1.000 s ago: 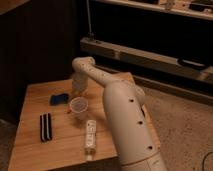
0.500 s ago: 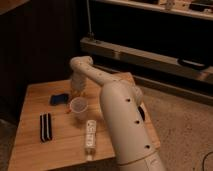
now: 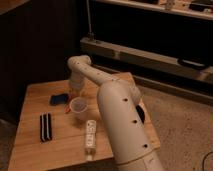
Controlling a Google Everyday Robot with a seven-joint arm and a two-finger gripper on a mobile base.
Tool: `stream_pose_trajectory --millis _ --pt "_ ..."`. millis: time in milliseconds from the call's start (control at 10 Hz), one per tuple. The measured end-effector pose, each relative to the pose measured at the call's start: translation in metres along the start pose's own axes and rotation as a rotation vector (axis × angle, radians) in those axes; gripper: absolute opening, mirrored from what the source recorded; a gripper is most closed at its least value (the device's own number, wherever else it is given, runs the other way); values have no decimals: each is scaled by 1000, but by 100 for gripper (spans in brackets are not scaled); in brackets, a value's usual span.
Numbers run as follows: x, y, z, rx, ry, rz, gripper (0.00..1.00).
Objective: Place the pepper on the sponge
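Item: gripper (image 3: 74, 94), hanging over the table's (image 3: 30, 100) far-left part, just right of the sponge (image 3: 58, 99). It is part open; any hold cannot be told.

Pepper (image 3: 67, 107): probably the reddish fleck beneath the gripper, between sponge and cup (image 3: 78, 106) (long axis unreadable).

Bearing: the sponge lies close by, to the gripper's left.

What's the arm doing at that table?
The robot's white arm reaches across the wooden table. Its hand hangs low beside the small flat blue sponge and behind the translucent white cup. The small orange-red pepper is probably the reddish fleck beneath the hand, but whether the hand carries it is unclear. Nothing visibly lies on the sponge.
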Motion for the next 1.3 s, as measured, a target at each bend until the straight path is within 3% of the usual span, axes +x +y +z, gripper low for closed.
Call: stream_pose_trajectory --millis 500,800,900,1100,1300 --pt "-3 -10 -39 37 24 -29 46" --pt "-3 -12 -39 29 20 -38 46" --pt "-4 -13 -37 26 19 -43 43" --pt "-4 -16 -37 27 17 -53 24" --pt "-5 -18 -39 30 18 -64 20"
